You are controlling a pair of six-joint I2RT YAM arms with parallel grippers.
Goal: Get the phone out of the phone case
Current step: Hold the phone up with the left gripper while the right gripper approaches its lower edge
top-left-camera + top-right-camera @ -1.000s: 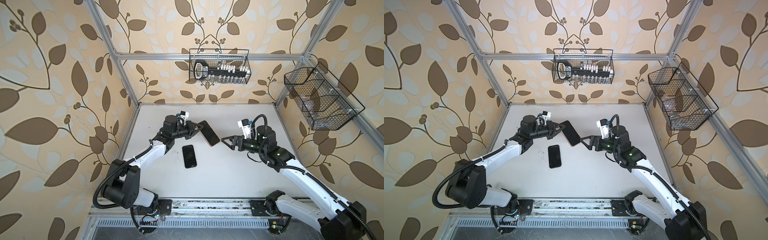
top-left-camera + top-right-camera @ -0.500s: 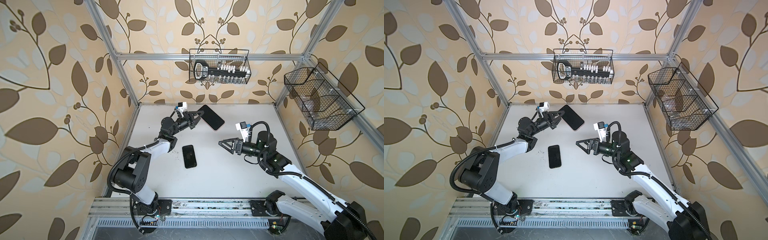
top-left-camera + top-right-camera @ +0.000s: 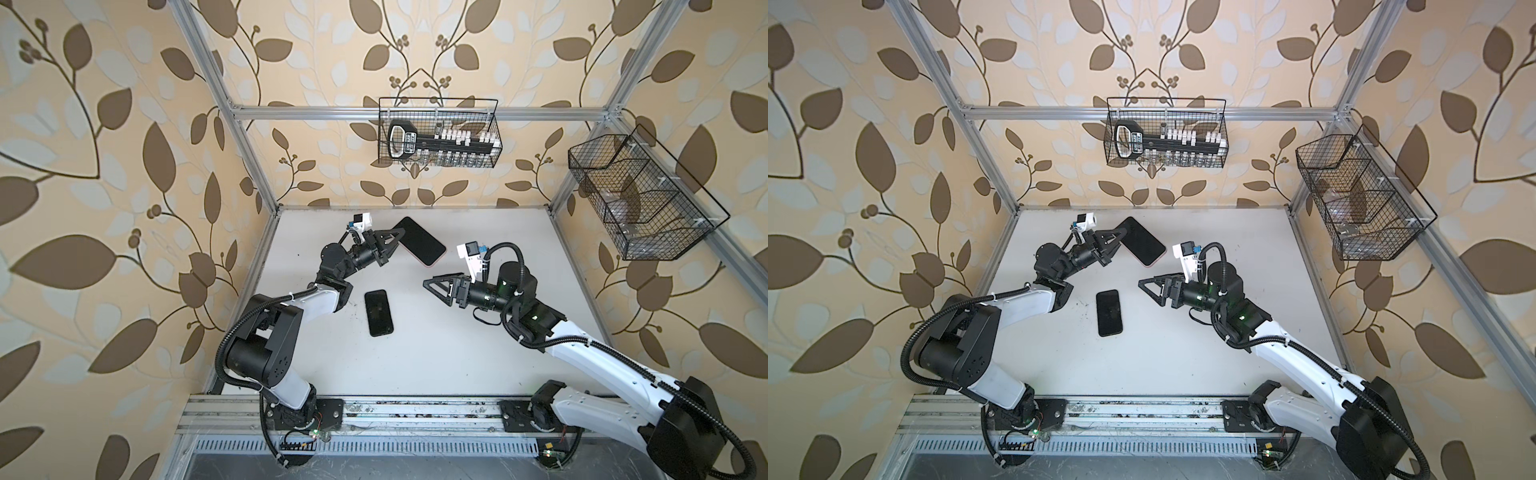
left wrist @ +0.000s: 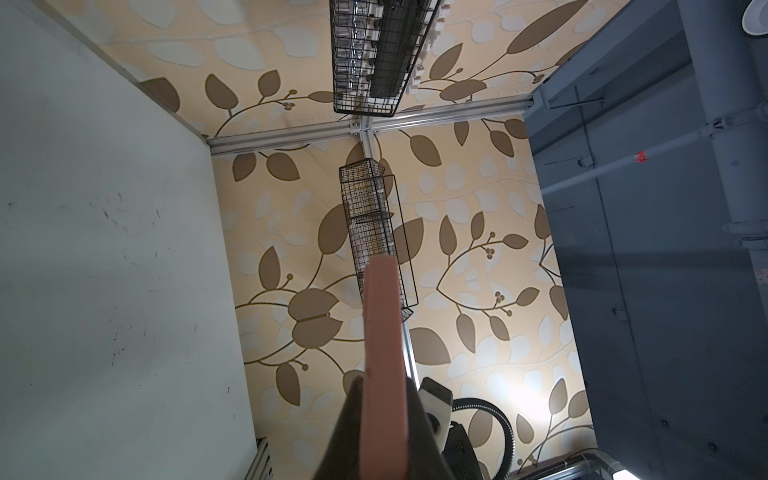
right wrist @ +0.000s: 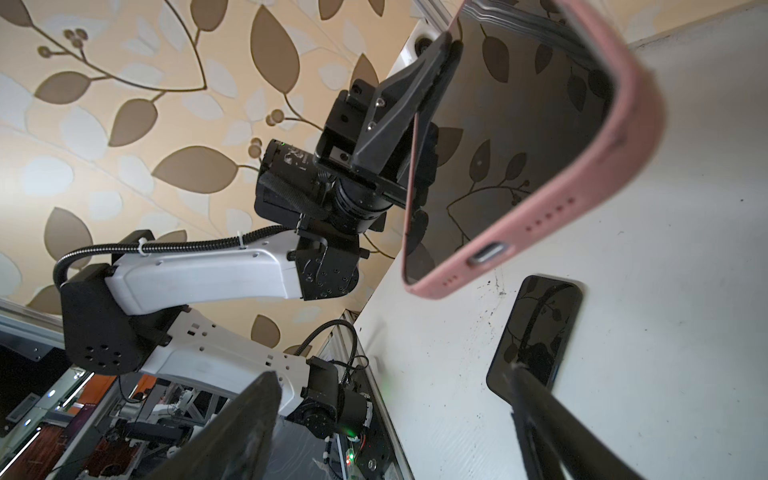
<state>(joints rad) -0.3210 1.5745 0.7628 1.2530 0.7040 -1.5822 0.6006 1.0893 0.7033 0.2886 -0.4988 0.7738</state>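
Note:
My left gripper (image 3: 398, 237) is shut on one end of the pink phone case (image 3: 419, 241), holding it tilted above the back of the table. In the right wrist view the phone case (image 5: 623, 145) frames a dark glossy face (image 5: 519, 145) that mirrors the wallpaper, like a phone screen. The left wrist view shows the case (image 4: 382, 332) edge-on between the fingers. A bare black phone (image 3: 378, 312) lies flat on the table. My right gripper (image 3: 428, 284) hangs open and empty, apart from the case, just right of the flat phone (image 5: 536, 332).
The white table (image 3: 478, 353) is boxed in by an aluminium frame and leaf-patterned walls. A wire basket (image 3: 440, 139) with tools hangs on the back wall. Another wire basket (image 3: 640, 203) hangs on the right wall.
The left gripper has lifted the pink case up and toward the back wall, away from the right gripper. The right arm has reached a little further in toward the middle, its jaws still open.

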